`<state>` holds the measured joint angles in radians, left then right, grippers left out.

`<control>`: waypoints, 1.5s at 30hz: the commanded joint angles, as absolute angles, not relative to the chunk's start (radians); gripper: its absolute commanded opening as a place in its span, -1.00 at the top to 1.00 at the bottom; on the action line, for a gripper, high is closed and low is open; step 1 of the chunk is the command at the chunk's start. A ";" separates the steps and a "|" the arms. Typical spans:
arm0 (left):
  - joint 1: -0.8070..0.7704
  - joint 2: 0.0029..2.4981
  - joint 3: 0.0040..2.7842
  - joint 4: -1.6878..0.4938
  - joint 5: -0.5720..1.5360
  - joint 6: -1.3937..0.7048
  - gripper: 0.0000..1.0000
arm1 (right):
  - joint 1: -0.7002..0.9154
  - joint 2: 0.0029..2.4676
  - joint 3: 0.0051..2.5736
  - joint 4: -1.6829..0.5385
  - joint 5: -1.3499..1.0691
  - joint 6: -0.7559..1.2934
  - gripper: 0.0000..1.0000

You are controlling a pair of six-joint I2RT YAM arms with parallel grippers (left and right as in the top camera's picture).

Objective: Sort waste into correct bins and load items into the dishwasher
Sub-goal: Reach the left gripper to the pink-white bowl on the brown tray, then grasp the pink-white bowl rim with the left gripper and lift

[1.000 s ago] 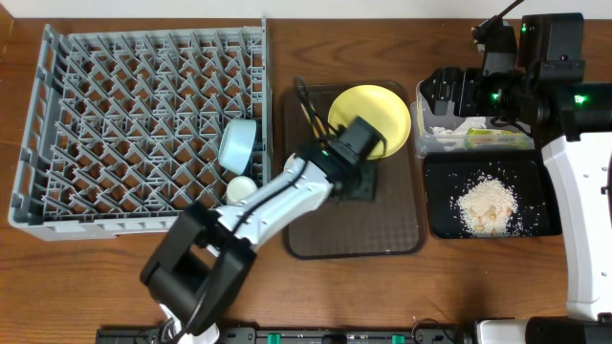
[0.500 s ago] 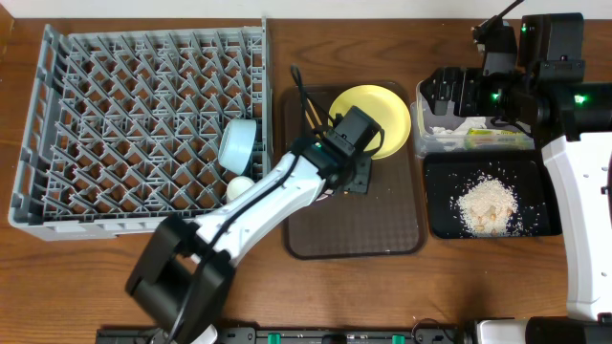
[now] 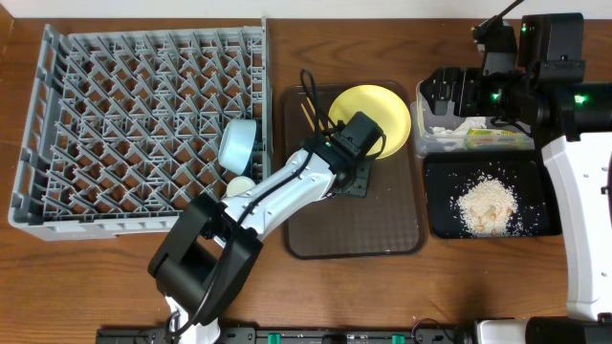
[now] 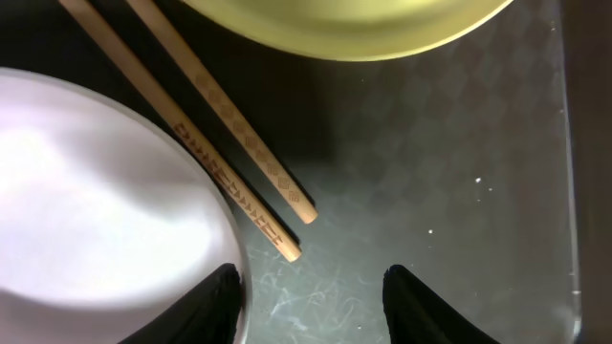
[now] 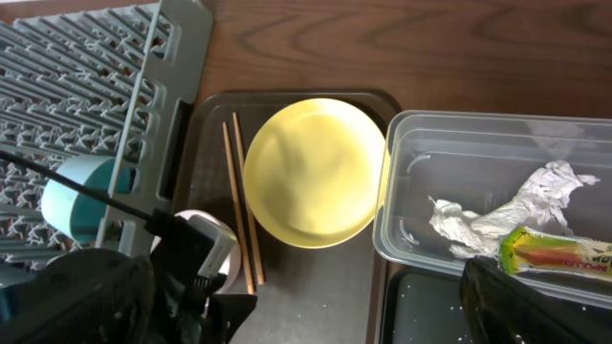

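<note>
Evidently the left gripper (image 4: 311, 296), half apart and empty, is moved slightly at the white bowl's rim, beside the chopsticks (image 4: 220, 174), so the bowl is likely picked next; the right gripper (image 3: 449, 96) is held wide apart.

The wooden bench (image 3: 115, 277) carries four things: a grey dish rack (image 3: 115, 96) at the left, a brown tray (image 3: 363, 225) in the middle, and at the right a clear tub (image 3: 449, 143) with a black tray (image 3: 440, 182) just beside it, nearer to the robot.
</note>
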<state>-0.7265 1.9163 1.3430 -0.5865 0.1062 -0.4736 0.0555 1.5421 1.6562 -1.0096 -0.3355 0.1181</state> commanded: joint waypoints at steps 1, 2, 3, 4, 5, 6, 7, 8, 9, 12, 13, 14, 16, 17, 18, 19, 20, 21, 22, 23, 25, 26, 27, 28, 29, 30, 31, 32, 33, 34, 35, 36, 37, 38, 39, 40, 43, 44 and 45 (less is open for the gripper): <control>-0.730 1.910 1.337 -0.584 0.147 -0.511 0.02 | 0.053 1.545 1.666 -1.011 -0.329 0.115 -0.98; -0.733 1.910 1.337 -0.583 0.152 -0.514 0.02 | 0.053 1.545 1.666 -1.011 -0.329 0.115 -0.99; -0.737 1.910 1.337 -0.581 0.158 -0.514 0.02 | 0.053 1.545 1.666 -1.011 -0.329 0.115 -0.98; -0.742 1.910 1.337 -0.576 0.167 -0.514 0.02 | 0.053 1.545 1.666 -1.011 -0.329 0.115 -0.99; -0.747 1.910 1.337 -0.566 0.177 -0.514 0.02 | 0.053 1.545 1.666 -1.011 -0.329 0.115 -0.99; -0.752 1.910 1.337 -0.554 0.189 -0.514 0.02 | 0.053 1.545 1.666 -1.011 -0.329 0.115 -0.99; -0.759 1.910 1.337 -0.535 0.205 -0.510 0.02 | 0.053 1.545 1.666 -1.011 -0.329 0.115 -0.98; -0.766 1.910 1.337 -0.517 0.223 -0.503 0.01 | 0.053 1.545 1.666 -1.011 -0.329 0.115 -0.99; -0.773 1.910 1.337 -0.496 0.244 -0.484 0.01 | 0.053 1.545 1.666 -1.011 -0.329 0.115 -0.99; -0.787 1.909 1.339 -0.481 0.253 -0.441 0.01 | 0.053 1.545 1.666 -1.011 -0.329 0.115 -0.99; -0.787 1.909 1.341 -0.487 0.253 -0.441 0.01 | 0.053 1.545 1.666 -1.011 -0.329 0.115 -0.98; -0.781 1.906 1.345 -0.498 0.253 -0.442 0.02 | 0.053 1.545 1.666 -1.011 -0.329 0.115 -0.99; -0.763 1.892 1.362 -0.540 0.250 -0.442 0.03 | 0.053 1.545 1.666 -1.011 -0.329 0.115 -0.99; -0.749 1.881 1.373 -0.568 0.250 -0.442 0.05 | 0.053 1.545 1.666 -1.011 -0.329 0.115 -0.99; -0.728 1.866 1.383 -0.601 0.249 -0.442 0.10 | 0.053 1.545 1.666 -1.011 -0.329 0.115 -0.99; -0.709 1.851 1.388 -0.628 0.244 -0.443 0.11 | 0.053 1.545 1.666 -1.011 -0.329 0.115 -0.98; -0.694 1.838 1.389 -0.645 0.239 -0.443 0.12 | 0.053 1.545 1.666 -1.011 -0.329 0.115 -0.99; -0.673 1.820 1.389 -0.667 0.229 -0.447 0.12 | 0.053 1.545 1.666 -1.011 -0.329 0.115 -0.98; -0.654 1.807 1.389 -0.683 0.223 -0.446 0.12 | 0.053 1.545 1.666 -1.011 -0.329 0.115 -0.98; -0.640 1.798 1.389 -0.694 0.218 -0.446 0.12 | 0.053 1.545 1.666 -1.011 -0.329 0.115 -0.99; -0.614 1.789 1.389 -0.714 0.207 -0.445 0.12 | 0.053 1.545 1.666 -1.011 -0.329 0.115 -0.99; -0.603 1.790 1.389 -0.724 0.188 -0.439 0.11 | 0.053 1.545 1.666 -1.011 -0.329 0.115 -0.98; -0.599 1.792 1.388 -0.725 0.170 -0.415 0.10 | 0.053 1.545 1.666 -1.011 -0.329 0.115 -0.98; -0.599 1.794 1.385 -0.725 0.145 -0.390 0.08 | 0.053 1.545 1.666 -1.011 -0.329 0.115 -0.98; -0.599 1.795 1.380 -0.725 0.100 -0.373 0.02 | 0.053 1.545 1.666 -1.011 -0.329 0.115 -0.98; -0.599 1.798 1.372 -0.725 0.048 -0.363 0.01 | 0.053 1.545 1.666 -1.011 -0.329 0.115 -0.99; -0.599 1.800 1.365 -0.725 0.015 -0.354 0.00 | 0.053 1.545 1.666 -1.011 -0.329 0.115 -0.99; -0.598 1.805 1.356 -0.725 -0.017 -0.347 -0.01 | 0.053 1.545 1.666 -1.011 -0.329 0.115 -0.99; -0.598 1.809 1.350 -0.725 -0.027 -0.333 0.00 | 0.053 1.545 1.666 -1.011 -0.329 0.115 -0.99; -0.596 1.814 1.345 -0.725 -0.027 -0.315 0.00 | 0.053 1.545 1.666 -1.011 -0.329 0.115 -0.99; -0.597 1.824 1.343 -0.726 -0.027 -0.301 0.00 | 0.053 1.545 1.666 -1.011 -0.329 0.115 -0.99; -0.597 1.833 1.343 -0.726 -0.024 -0.286 0.00 | 0.053 1.545 1.666 -1.011 -0.329 0.115 -0.98; -0.597 1.845 1.343 -0.725 -0.011 -0.253 0.00 | 0.053 1.545 1.666 -1.011 -0.329 0.115 -0.98; -0.597 1.858 1.343 -0.723 -0.004 -0.228 0.00 | 0.053 1.545 1.666 -1.011 -0.329 0.115 -0.99; -0.597 1.872 1.343 -0.721 -0.003 -0.206 0.00 | 0.053 1.545 1.666 -1.011 -0.329 0.115 -0.99; -0.597 1.884 1.343 -0.721 0.001 -0.184 0.01 | 0.053 1.545 1.666 -1.011 -0.329 0.115 -0.98; -0.594 1.908 1.348 -0.722 0.045 -0.119 0.02 | 0.053 1.545 1.666 -1.011 -0.329 0.115 -0.99; -0.593 1.908 1.348 -0.721 0.049 -0.115 0.02 | 0.053 1.545 1.666 -1.011 -0.329 0.115 -0.98; -0.591 1.908 1.350 -0.721 0.054 -0.116 0.03 | 0.053 1.545 1.666 -1.011 -0.329 0.115 -0.98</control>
